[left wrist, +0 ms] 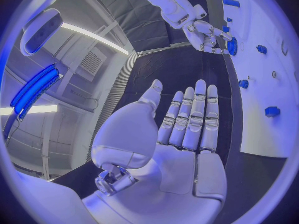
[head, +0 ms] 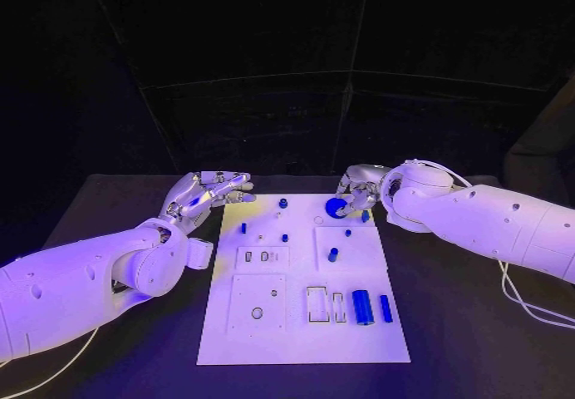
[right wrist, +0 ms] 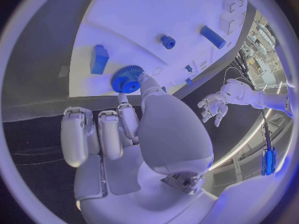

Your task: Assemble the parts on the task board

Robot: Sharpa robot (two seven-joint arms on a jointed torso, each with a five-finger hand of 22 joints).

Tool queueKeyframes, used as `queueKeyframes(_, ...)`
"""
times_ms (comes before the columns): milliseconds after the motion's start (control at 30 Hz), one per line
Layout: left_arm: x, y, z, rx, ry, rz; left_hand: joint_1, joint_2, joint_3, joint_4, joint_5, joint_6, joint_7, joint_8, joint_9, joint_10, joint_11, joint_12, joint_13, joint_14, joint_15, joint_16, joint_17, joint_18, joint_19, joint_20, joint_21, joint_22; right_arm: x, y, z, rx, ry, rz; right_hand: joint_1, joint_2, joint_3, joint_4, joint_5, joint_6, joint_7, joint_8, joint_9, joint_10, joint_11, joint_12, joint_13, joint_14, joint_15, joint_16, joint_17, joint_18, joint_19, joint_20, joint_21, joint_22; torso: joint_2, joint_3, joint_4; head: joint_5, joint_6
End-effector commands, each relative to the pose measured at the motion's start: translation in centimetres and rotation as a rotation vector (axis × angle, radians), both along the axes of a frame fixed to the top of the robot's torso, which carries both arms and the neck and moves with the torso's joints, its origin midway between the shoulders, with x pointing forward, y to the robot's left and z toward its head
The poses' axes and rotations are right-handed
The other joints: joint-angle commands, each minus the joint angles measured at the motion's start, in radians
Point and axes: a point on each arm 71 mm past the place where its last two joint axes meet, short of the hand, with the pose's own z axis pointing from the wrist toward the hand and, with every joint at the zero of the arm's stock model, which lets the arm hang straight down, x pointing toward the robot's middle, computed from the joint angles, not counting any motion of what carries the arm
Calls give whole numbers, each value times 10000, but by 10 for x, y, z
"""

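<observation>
The head camera looked steeply down on the flat white rectangular task board from above. Each wrist camera sat close behind its own palm, facing across that board's far end, which all views shared.

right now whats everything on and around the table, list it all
task board: one, white plate, middle of the table
gear: one, blue, toothed, at the board's far right part, pinched in the right hand's fingertips
cylinders: two, blue, lying side by side at the board's near right
small parts: several, blue, standing or lying across the far half of the board; exact count hard to tell
recesses: several rectangular and round cut-outs in the board's near and middle parts
table: one, black, under the board
cable: pale, trailing on the table by the right arm
left hand: silver, fingers apart, holding nothing, beside the board's far left corner
right hand: silver, holding the gear
</observation>
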Motion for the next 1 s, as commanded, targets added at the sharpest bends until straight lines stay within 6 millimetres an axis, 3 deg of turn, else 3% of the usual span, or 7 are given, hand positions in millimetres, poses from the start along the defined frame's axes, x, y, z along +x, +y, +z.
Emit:
queueKeyframes(33, 0, -1, 1, -98, -24, -126, -30, 86, -15, -59, 11, -36, 122, -35, -3, -28, 30, -57, -10, 26, 11, -22, -14, 156, 43, 2, -35, -9, 1, 0, 0, -199, 97, -9, 88, 59, 90, -14, 94, 128, -24, 91, 17, 73, -30, 68, 37, 757, 60, 59, 1164, -141, 142, 18, 39, 1222, 5, 3, 2, -20, -13)
queueKeyframes(133, 0, -1, 1, -94, -21, -121, -30, 86, -15, -59, 11, -36, 122, -35, -3, -28, 30, -57, -10, 26, 11, -22, -14, 156, 43, 2, -35, -9, 1, 0, -1, -222, 117, -55, 187, 159, 175, -91, 386, 230, -51, 161, 23, 77, -57, 87, 77, 757, 38, 67, 1178, -149, 166, 1, 56, 1263, 0, -1, 1, -23, -33)
queueKeyframes(300, 0, 0, 1, -86, -17, -107, -22, 90, -12, -70, 11, -37, 123, -38, -3, -30, 30, -63, -10, 27, 12, -29, -15, 156, 46, 2, -40, -14, 2, 0, -2, -237, 148, -75, 280, 248, 283, -169, 326, 306, -67, 204, 20, 87, -75, 101, 112, 760, 23, 77, 1202, -159, 195, -14, 74, 1310, 4, 6, -8, -70, -29)
queueKeyframes(467, 1, 1, 1, -81, -10, -100, -19, 90, -12, -76, 10, -41, 125, -41, -4, -34, 32, -67, -11, 26, 12, -34, -16, 156, 47, 2, -43, -17, 3, 3, -3, -224, 114, -103, 424, 408, 516, -301, 107, 516, -99, 303, 28, 124, -110, 137, 183, 764, -6, 89, 1229, -171, 230, -38, 97, 1368, 2, 2, 4, -91, -55)
queueKeyframes(567, 1, 1, 1, -83, -5, -109, -18, 90, -12, -76, 10, -41, 125, -42, -4, -34, 32, -67, -11, 26, 13, -34, -16, 156, 47, 2, -44, -17, 3, 5, -3, -317, -89, -129, 641, 664, 945, -460, -432, 821, -163, 411, 34, 173, -171, 185, 267, 765, -59, 93, 1240, -175, 244, -84, 108, 1395, 0, -6, 4, -74, -61)
queueKeyframes(767, 1, 1, 1, -94, 4, -135, -18, 89, -13, -80, 9, -45, 127, -46, -5, -38, 34, -72, -11, 26, 13, -40, -17, 156, 48, 2, -47, -20, 1, 8, 0, -415, -604, -156, 543, 707, 1334, -526, -544, 1333, -325, 586, 54, 329, -300, 342, 474, 770, -162, 101, 1265, -181, 262, -164, 121, 1429, -3, -9, -7, -52, -59)
queueKeyframes(1000, 0, 2, 1, -101, 8, -151, -18, 89, -13, -80, 9, -45, 127, -46, -5, -38, 34, -72, -11, 26, 13, -40, -17, 156, 48, 2, -47, -20, -3, 13, 6, -208, -1303, -37, 339, 697, 1710, -549, -243, 1625, -437, 619, 23, 522, -400, 530, 722, 782, -272, 118, 1314, -211, 355, -274, 170, 1563, 0, -3, 5, -28, -56)
